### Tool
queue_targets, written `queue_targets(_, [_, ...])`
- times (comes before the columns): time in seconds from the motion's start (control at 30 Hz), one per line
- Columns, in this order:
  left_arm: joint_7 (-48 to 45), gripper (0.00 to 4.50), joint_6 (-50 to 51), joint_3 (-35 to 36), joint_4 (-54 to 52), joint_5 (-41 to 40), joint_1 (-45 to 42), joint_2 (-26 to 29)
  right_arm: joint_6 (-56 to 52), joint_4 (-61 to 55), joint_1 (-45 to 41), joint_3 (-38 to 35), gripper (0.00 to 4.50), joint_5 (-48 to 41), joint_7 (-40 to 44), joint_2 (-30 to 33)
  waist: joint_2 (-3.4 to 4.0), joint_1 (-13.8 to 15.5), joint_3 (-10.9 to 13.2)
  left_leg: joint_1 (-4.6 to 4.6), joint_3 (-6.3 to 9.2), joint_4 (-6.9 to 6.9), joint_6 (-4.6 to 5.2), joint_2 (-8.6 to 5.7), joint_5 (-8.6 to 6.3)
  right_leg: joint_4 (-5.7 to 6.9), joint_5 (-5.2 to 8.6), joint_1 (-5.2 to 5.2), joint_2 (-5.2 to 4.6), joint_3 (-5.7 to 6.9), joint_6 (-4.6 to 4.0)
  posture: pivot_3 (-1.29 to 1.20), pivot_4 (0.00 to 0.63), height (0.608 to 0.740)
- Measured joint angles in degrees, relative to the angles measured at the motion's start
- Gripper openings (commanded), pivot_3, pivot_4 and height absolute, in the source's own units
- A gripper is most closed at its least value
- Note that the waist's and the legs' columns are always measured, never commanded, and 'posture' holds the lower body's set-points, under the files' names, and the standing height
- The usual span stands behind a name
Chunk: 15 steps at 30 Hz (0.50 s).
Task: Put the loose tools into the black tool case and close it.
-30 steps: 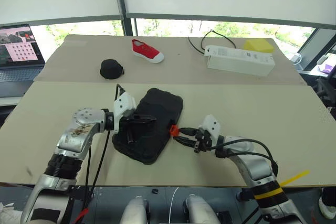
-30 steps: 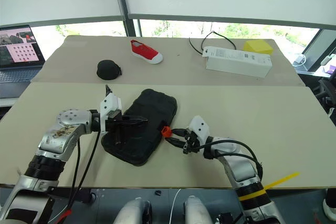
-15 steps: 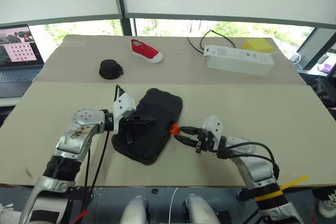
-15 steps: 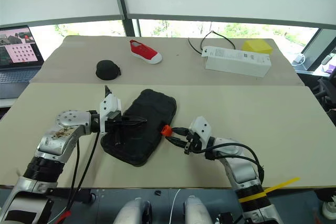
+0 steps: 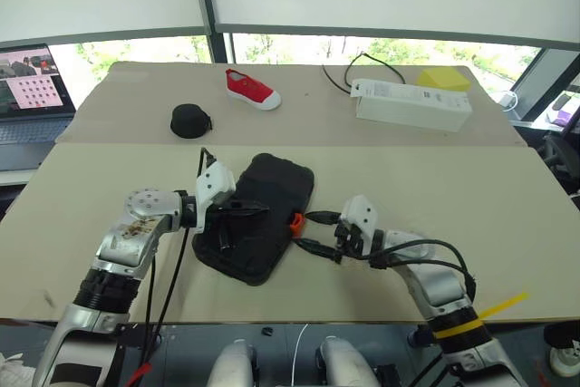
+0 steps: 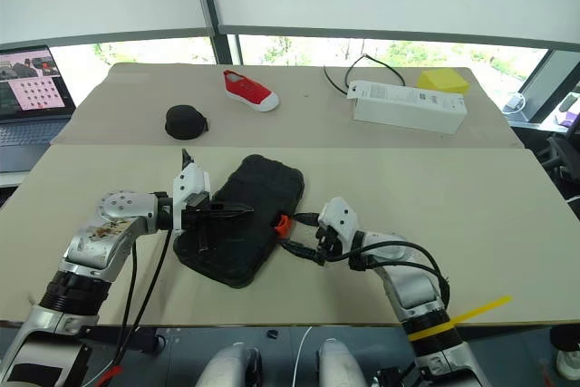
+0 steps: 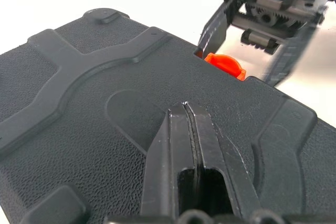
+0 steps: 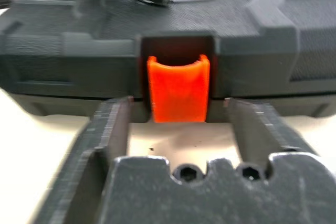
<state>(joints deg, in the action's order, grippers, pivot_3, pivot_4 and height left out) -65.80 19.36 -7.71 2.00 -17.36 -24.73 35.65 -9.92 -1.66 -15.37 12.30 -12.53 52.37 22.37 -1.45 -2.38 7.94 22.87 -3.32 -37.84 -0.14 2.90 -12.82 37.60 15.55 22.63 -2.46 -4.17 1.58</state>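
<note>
Since a second ago my right gripper [image 6: 299,235] has spread its two black fingers from a narrower gap and crept closer to the case, while everything else has held its place. Working from the left: a laptop with a pink-patterned screen [image 5: 29,83] sits off the table's far left edge, and a small round black pouch [image 5: 191,120] lies beyond my left arm. My left gripper [image 7: 187,109] has its fingers pressed together, tips resting on the textured lid of the flat black plastic tool case [image 5: 267,201], which lies shut, or nearly so, in the middle of the beige table [image 5: 507,215]. I see no loose tools on the tabletop, so I judge them packed. On the case's right edge is the small orange latch [image 8: 177,88]; in the right wrist view it stands between my open right fingers, apart from both. Farther back lie a red-and-white shoe [image 5: 253,88], a long white box [image 5: 412,102] and a yellow pad [image 5: 444,78]. My worry is the latch: pushing with one fingertip off-centre could slide the case across the smooth table instead of snapping it, and if the left gripper's press is too light the lid may spring up.
</note>
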Motion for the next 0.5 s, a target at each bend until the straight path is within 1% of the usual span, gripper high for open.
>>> queue_targets(0.1, [0.06,0.0,0.06,0.01,-0.15,-0.01,0.14,0.0,0.17,-0.09,1.12,-0.79,3.81,0.02,0.0,1.74,0.0,0.0,0.0,-0.02,-0.01,0.0,0.0,-0.01,0.0,-0.03,0.01,-0.03,-0.02,0.0,0.01,0.0,0.15,0.74])
queue_targets(0.13, [0.07,0.0,0.14,0.02,-0.16,-0.01,0.15,0.01,0.16,-0.09,1.29,-1.16,3.24,0.01,0.1,2.2,0.0,-0.02,0.0,-0.03,-0.01,0.0,0.0,0.0,0.0,-0.03,0.01,-0.03,-0.01,-0.01,0.02,0.0,0.15,0.74])
queue_targets(0.17, [0.1,0.0,0.32,0.02,-0.23,-0.01,0.18,0.01,0.12,-0.1,1.42,-1.44,3.1,-0.03,0.46,2.96,0.0,-0.02,0.0,-0.04,-0.01,0.01,0.0,0.0,0.0,-0.03,0.02,-0.05,-0.01,-0.01,0.03,0.0,0.15,0.74])
queue_targets(0.2, [0.12,0.0,0.43,0.04,-0.4,-0.01,0.27,0.04,0.08,-0.1,1.48,-1.63,2.8,-0.03,0.87,3.54,0.0,-0.02,0.0,-0.05,-0.01,0.02,0.0,0.0,0.0,-0.04,0.02,-0.06,-0.01,0.0,0.03,0.0,0.15,0.74])
queue_targets(0.23, [0.12,0.0,0.47,0.04,-0.57,-0.01,0.37,0.06,0.09,-0.1,1.5,-1.62,2.34,0.02,1.28,3.89,0.0,-0.03,0.0,-0.05,-0.01,0.02,0.0,0.0,0.0,-0.04,0.02,-0.06,-0.01,-0.01,0.03,0.0,0.15,0.74])
queue_targets(0.3, [0.13,0.0,0.53,0.05,-0.86,-0.01,0.56,0.11,0.69,0.03,1.36,-1.21,1.66,0.54,1.3,3.66,0.0,-0.04,0.0,-0.05,-0.01,0.02,0.0,0.0,0.0,-0.04,0.03,-0.06,-0.01,-0.01,0.03,0.0,0.15,0.74])
queue_targets(0.33, [0.13,0.0,0.54,0.05,-0.91,-0.01,0.57,0.11,0.9,0.12,1.19,-0.93,1.46,0.75,1.24,3.47,0.0,-0.04,0.0,-0.05,0.0,0.02,0.0,0.0,0.0,-0.04,0.03,-0.06,-0.01,-0.01,0.03,0.0,0.15,0.74])
queue_targets(0.4, [0.12,0.0,0.56,0.04,-1.02,-0.01,0.64,0.11,1.58,1.17,-0.27,0.45,0.69,1.94,0.8,2.19,0.0,-0.05,0.0,-0.06,0.0,0.02,0.0,0.0,0.0,-0.04,0.03,-0.07,-0.01,-0.01,0.04,0.0,0.15,0.74])
queue_targets(0.47, [0.07,0.0,0.56,0.01,-1.06,-0.01,0.63,0.1,2.02,1.83,-1.34,1.06,0.12,2.52,0.37,1.06,0.01,0.0,0.0,-0.05,0.0,0.02,0.0,-0.01,0.0,-0.05,0.03,-0.06,-0.01,0.0,0.04,0.0,0.15,0.74])
queue_targets(0.5, [0.07,0.0,0.56,0.01,-1.06,-0.01,0.62,0.11,2.19,2.5,-1.91,1.18,0.12,2.9,0.35,0.89,0.0,-0.01,0.0,-0.05,0.0,0.02,0.0,-0.01,0.0,-0.06,0.03,-0.07,-0.01,0.0,0.04,0.0,0.15,0.74])
